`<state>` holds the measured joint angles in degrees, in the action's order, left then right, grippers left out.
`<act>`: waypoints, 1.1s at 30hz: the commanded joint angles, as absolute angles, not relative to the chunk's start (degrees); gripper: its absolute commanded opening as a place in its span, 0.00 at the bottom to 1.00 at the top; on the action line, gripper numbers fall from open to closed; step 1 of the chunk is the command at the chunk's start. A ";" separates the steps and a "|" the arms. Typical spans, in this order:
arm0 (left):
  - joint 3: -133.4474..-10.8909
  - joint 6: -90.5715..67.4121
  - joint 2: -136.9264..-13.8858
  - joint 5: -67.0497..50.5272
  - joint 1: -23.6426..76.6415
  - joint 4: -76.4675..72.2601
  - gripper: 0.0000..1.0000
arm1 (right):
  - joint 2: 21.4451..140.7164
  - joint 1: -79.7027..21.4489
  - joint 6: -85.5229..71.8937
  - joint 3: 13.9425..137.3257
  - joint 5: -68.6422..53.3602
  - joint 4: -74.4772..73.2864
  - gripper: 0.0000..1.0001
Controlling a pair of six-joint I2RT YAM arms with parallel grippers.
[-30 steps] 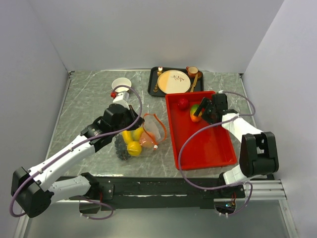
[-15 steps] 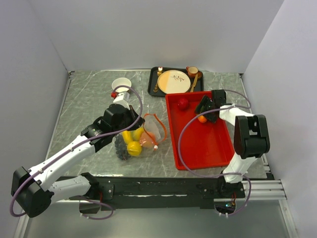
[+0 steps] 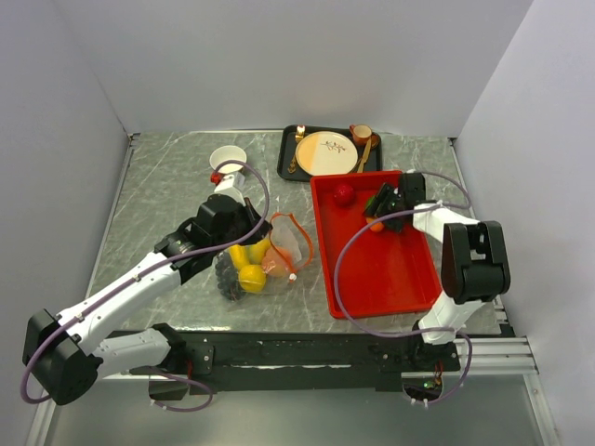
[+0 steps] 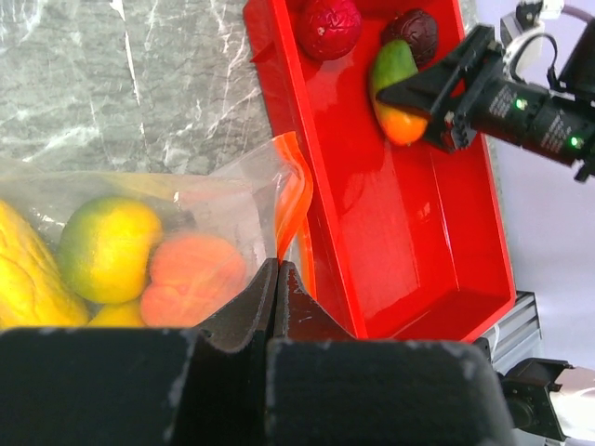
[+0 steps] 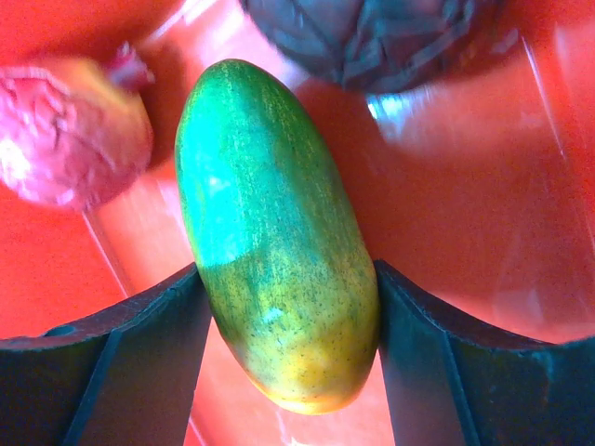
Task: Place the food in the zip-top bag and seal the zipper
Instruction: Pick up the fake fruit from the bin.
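Mango (image 5: 274, 232) sat clamped between your right gripper's (image 5: 284, 279) fingers in red tray (image 3: 390, 279), near apple (image 4: 328, 26), plum (image 4: 416, 32). Your left gripper (image 4: 277, 279) pinched zip-top bag (image 4: 232, 200) edge; peach (image 4: 191, 277) inside.

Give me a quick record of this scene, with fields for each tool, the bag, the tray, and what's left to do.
left tool: shut on the zip-top bag at its edge, near the zipper
right tool: shut on the mango, inside the red tray
bag state: on the table beside the tray, mouth open, zipper not sealed
in bag: peach, yellow-green fruit, yellow pieces
in tray: red apple, dark plum, mango
left to do: bag these three fruits, then seal
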<state>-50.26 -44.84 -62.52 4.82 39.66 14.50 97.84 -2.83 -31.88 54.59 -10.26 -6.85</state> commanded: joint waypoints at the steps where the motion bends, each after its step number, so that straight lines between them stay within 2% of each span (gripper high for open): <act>1: -51.15 -44.83 -61.70 5.10 39.73 13.54 0.01 | 90.90 -2.64 -27.70 52.47 -11.24 -7.65 0.50; 5: -51.77 -44.56 -61.96 5.36 39.73 14.41 0.01 | 90.35 -2.81 -22.95 53.60 -19.04 -10.27 0.54; 8: -51.51 -44.74 -62.14 4.92 39.73 14.15 0.01 | 92.63 -3.78 -19.52 56.25 -20.74 -14.58 0.54; 12: -50.63 -45.53 -61.88 4.31 39.73 13.27 0.01 | 94.13 -4.75 -18.90 54.59 -22.22 -12.93 0.57; 16: -50.36 -45.53 -61.35 4.74 39.73 13.80 0.01 | 94.31 -4.75 -19.95 52.74 -22.24 -10.81 0.75; 19: -50.10 -45.61 -61.26 4.92 39.73 13.45 0.01 | 94.57 -4.75 -20.56 52.82 -22.24 -10.63 0.81; 25: -50.36 -45.79 -61.96 4.39 39.73 13.18 0.01 | 93.43 -4.66 -21.62 51.95 -22.06 -9.41 0.82; 28: -50.19 -45.79 -61.70 4.39 39.73 13.27 0.01 | 92.90 -4.66 -22.23 51.59 -22.06 -8.44 0.78; 30: -50.19 -45.70 -61.35 4.57 39.73 13.44 0.01 | 92.90 -4.66 -22.32 51.59 -22.41 -8.26 0.68; 31: -50.19 -45.70 -61.26 4.66 39.73 13.53 0.01 | 92.90 -4.57 -22.32 51.77 -22.41 -8.52 0.57; 33: -50.27 -45.62 -61.00 4.92 39.73 13.97 0.01 | 92.81 -4.66 -22.15 51.94 -22.67 -8.87 0.48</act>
<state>-50.06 -45.32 -62.46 4.80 39.66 14.48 94.32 -4.62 -21.93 52.01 -22.00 -10.46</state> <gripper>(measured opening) 0.014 0.594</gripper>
